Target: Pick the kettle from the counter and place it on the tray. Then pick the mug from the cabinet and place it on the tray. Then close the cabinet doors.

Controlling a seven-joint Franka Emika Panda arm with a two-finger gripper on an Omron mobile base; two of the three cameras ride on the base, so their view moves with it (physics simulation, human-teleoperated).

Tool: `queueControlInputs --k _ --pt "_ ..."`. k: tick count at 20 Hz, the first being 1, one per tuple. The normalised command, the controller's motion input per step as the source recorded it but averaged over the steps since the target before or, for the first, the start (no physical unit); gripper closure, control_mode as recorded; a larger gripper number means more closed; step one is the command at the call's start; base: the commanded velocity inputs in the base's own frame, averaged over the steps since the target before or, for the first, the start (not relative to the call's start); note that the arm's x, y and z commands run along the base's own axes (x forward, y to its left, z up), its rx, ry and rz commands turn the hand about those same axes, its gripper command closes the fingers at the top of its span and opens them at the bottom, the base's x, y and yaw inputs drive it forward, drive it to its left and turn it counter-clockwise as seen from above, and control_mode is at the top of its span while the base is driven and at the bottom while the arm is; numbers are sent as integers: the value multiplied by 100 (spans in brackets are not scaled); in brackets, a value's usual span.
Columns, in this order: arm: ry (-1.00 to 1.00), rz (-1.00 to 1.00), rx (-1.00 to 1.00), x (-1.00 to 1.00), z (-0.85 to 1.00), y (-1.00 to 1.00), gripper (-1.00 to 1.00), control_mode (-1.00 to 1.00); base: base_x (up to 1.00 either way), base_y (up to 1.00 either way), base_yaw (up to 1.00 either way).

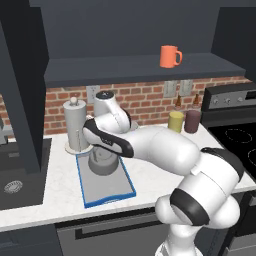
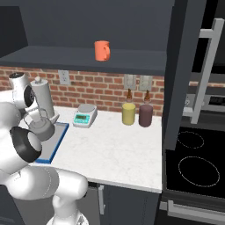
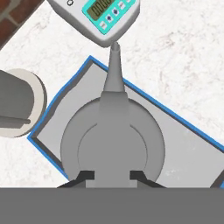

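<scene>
The grey kettle point(image 3: 113, 140) is over the far end of the blue-rimmed tray point(image 3: 175, 140), its spout pointing at the scale. My gripper point(image 3: 112, 177) is right above it, shut on the kettle's handle, with a dark fingertip on each side. From the base, the kettle point(image 1: 102, 162) point(image 2: 39, 128) shows under my hand on the tray point(image 1: 107, 187) point(image 2: 55, 140); I cannot tell whether it rests on it. The orange mug point(image 1: 169, 56) point(image 2: 102, 50) stands upright on the open cabinet's shelf point(image 1: 140, 67). A cabinet door point(image 2: 184, 66) stands open at the right and another point(image 1: 22, 100) at the left.
A paper-towel holder point(image 1: 76, 125) point(image 3: 17, 105) stands just behind the tray. A white scale point(image 2: 85, 115) point(image 3: 98, 17) sits to the tray's right. Yellow point(image 1: 175, 121) and maroon point(image 1: 192, 121) canisters are by the brick wall. The stove point(image 2: 193, 158) is at right, the sink point(image 1: 15, 175) at left.
</scene>
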Motion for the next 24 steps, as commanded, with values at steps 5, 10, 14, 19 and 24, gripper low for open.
queueControlInputs --k 5,10,14,19,24 --pt "0 0 0 13 -7 0 100 -100 0 0 0" --pt "-1 0 0 14 -9 0 100 -100 0 0 0" --pt "-2 0 0 16 -5 0 100 -100 0 0 0" --pt "-5 0 0 16 -8 0 100 -100 0 0 0" --pt "-7 0 0 12 -16 0 100 -100 0 0 0"
